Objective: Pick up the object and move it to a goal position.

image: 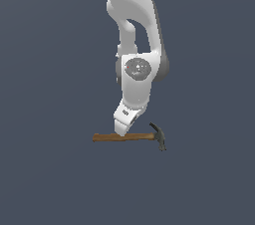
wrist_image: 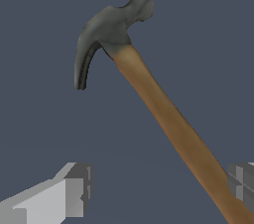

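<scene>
The hammer (image: 105, 138) lies flat on the dark grey floor. Its brown wooden handle points to the exterior view's left and its dark grey head (image: 159, 137) lies to the right. My gripper (image: 122, 131) is lowered over the middle of the handle. In the wrist view the hammer (wrist_image: 168, 119) runs between my two fingers, and its head (wrist_image: 109, 29) lies beyond them. The gripper (wrist_image: 158, 186) is open, with one finger (wrist_image: 74, 188) well clear of the handle and the other finger (wrist_image: 242, 181) close beside it. I cannot tell if that finger touches the wood.
Only the plain dark grey floor (image: 50, 179) shows around the hammer. The white arm (image: 137, 69) rises straight above the handle.
</scene>
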`<state>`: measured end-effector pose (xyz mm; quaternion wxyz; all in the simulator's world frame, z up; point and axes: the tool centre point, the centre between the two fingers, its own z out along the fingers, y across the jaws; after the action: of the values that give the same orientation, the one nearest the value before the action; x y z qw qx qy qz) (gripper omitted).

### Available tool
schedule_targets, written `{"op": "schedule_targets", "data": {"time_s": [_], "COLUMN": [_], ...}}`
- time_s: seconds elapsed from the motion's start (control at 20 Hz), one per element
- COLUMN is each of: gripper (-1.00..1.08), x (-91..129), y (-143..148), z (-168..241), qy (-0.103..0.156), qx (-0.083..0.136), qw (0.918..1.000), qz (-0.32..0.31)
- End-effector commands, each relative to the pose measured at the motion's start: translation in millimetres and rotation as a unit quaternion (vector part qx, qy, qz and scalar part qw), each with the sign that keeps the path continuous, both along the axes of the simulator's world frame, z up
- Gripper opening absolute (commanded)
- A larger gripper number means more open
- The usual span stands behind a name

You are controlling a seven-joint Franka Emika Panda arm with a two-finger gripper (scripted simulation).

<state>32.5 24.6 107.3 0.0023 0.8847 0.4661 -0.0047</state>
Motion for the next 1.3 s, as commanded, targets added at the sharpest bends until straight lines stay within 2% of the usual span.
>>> {"op": "schedule_targets", "data": {"time_s": [0.0,0.25,0.65,0.95,1.25], "gripper": [1.00,1.00,1.00,1.00,1.00], "x": [3,8,14,16,17], "y": [-2,-6,-10,-13,-13], "z": [-6,-17,-32,-38,-41], "qy": [0.000,0.000,-0.001,-0.002,-0.002], "qx": [0.000,0.001,0.004,0.005,0.005], "qw": [0.9994,0.9948,0.9820,0.9744,0.9716], "qz": [0.035,0.102,0.189,0.225,0.237]}}
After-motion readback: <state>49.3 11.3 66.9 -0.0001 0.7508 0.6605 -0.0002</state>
